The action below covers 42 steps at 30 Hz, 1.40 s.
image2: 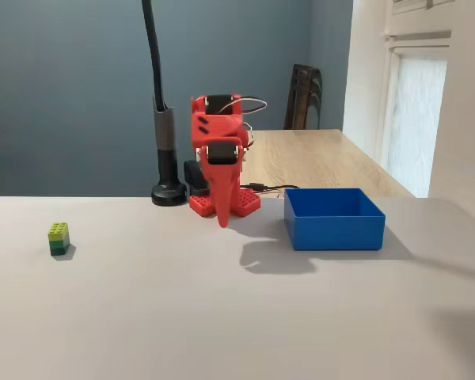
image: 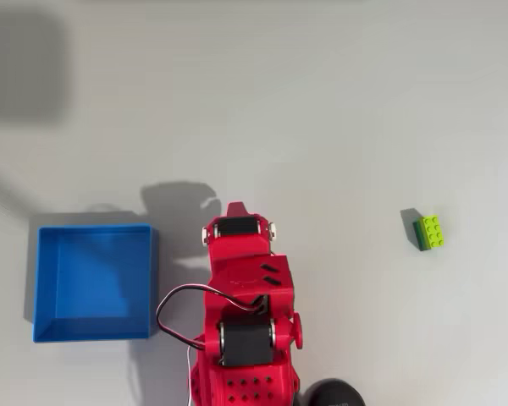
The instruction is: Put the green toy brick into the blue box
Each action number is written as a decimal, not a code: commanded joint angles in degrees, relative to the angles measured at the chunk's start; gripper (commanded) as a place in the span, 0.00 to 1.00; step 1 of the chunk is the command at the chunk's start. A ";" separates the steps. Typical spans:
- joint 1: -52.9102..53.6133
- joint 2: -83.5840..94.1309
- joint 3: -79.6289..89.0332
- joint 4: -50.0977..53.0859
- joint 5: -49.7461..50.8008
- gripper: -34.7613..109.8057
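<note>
— Red two-finger gripper [image2: 222,215] first: where is it and what is it doing?

— It hangs tip-down in the middle of the fixed view, folded under the red plastic arm [image2: 219,134], its point just above the table. The fingers look pressed together into one tapering spike with nothing between them. In the overhead view its tip pokes out at the top of the arm, near the centre of the frame [image: 235,207].

— And the small studded green toy brick?

— It sits alone on the table at the right of the overhead view [image: 430,232], well apart from the arm. In the fixed view it is at the left edge [image2: 58,237], lime-green on top of a darker green layer, touching nothing.

— The square, shallow, bright blue plastic box?

— Lower left of the overhead view [image: 149,279], just beside the arm's base; right of centre in the fixed view [image2: 334,228]. It is open-topped, and I can see nothing inside.

— What about the surface and the room?

— A plain, matte pale grey table [image2: 222,317], with soft shadows cast by the arm and box. Behind it stands a black gooseneck stand on a round base [image2: 168,158], a dark blue-grey wall [image2: 63,79], a light wooden tabletop [image2: 317,158] and a dark chair back [image2: 302,95]. White window framing [image2: 412,79] fills the upper right.
</note>
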 commanded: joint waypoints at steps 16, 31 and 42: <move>24.26 -35.77 -26.98 -0.44 9.67 0.24; 47.55 -61.00 -45.26 -0.35 14.24 0.27; 56.87 -71.46 -50.54 -0.35 9.93 0.39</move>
